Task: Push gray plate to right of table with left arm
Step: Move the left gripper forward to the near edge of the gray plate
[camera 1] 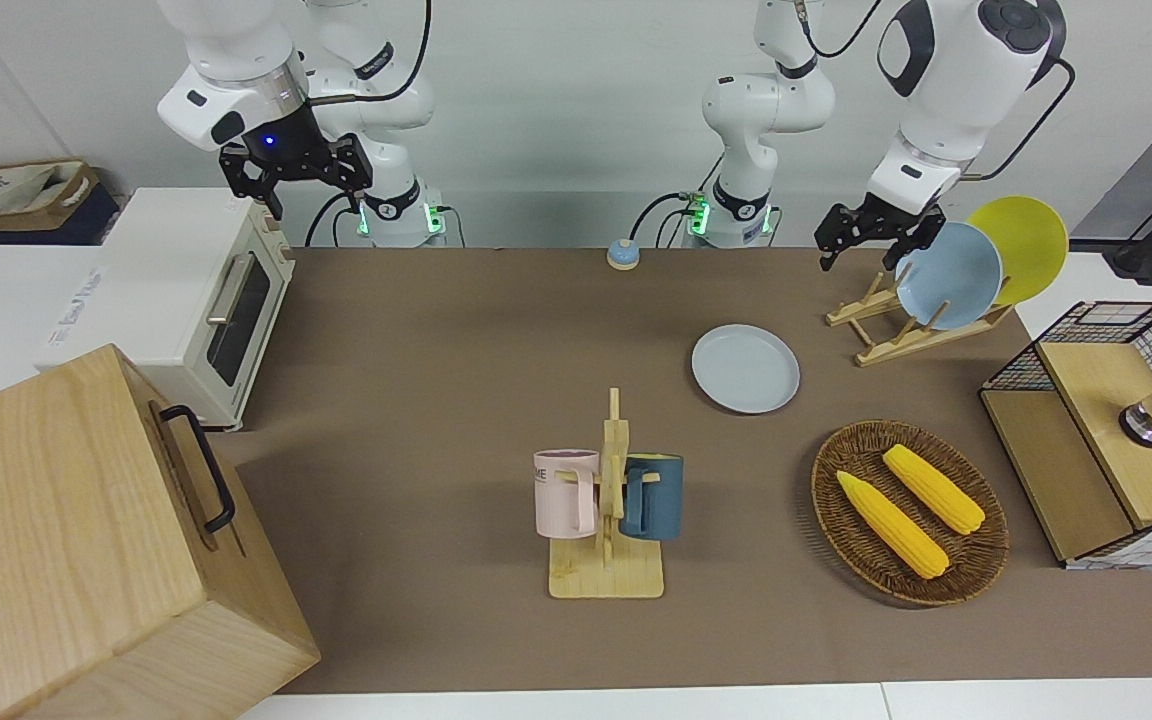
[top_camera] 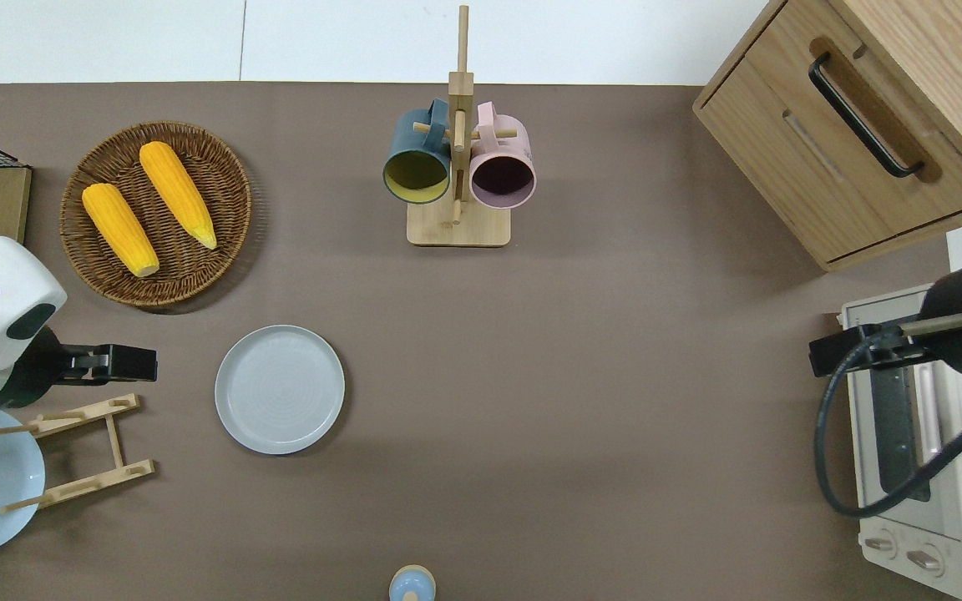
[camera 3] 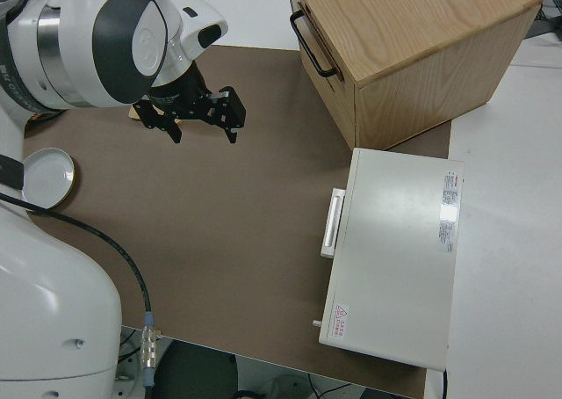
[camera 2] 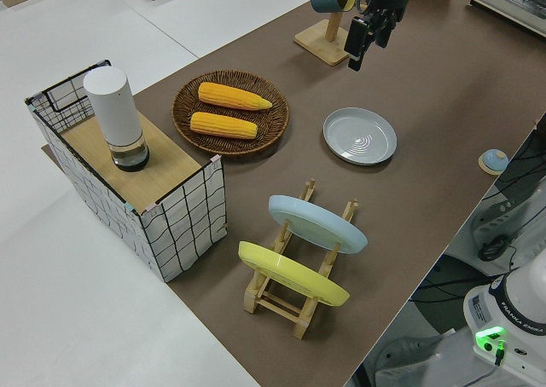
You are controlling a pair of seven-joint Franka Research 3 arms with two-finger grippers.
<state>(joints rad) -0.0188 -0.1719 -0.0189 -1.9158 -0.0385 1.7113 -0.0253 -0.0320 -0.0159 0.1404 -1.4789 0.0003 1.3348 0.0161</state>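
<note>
Gray plate [top_camera: 279, 390] on table [top_camera: 581, 376]

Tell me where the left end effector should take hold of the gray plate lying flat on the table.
Take the gray plate by its low raised rim, on the side toward the wooden plate rack, where the left end effector is. The plate lies flat, so only the rim offers a thin edge; one finger probably goes inside it, one outside.
</note>
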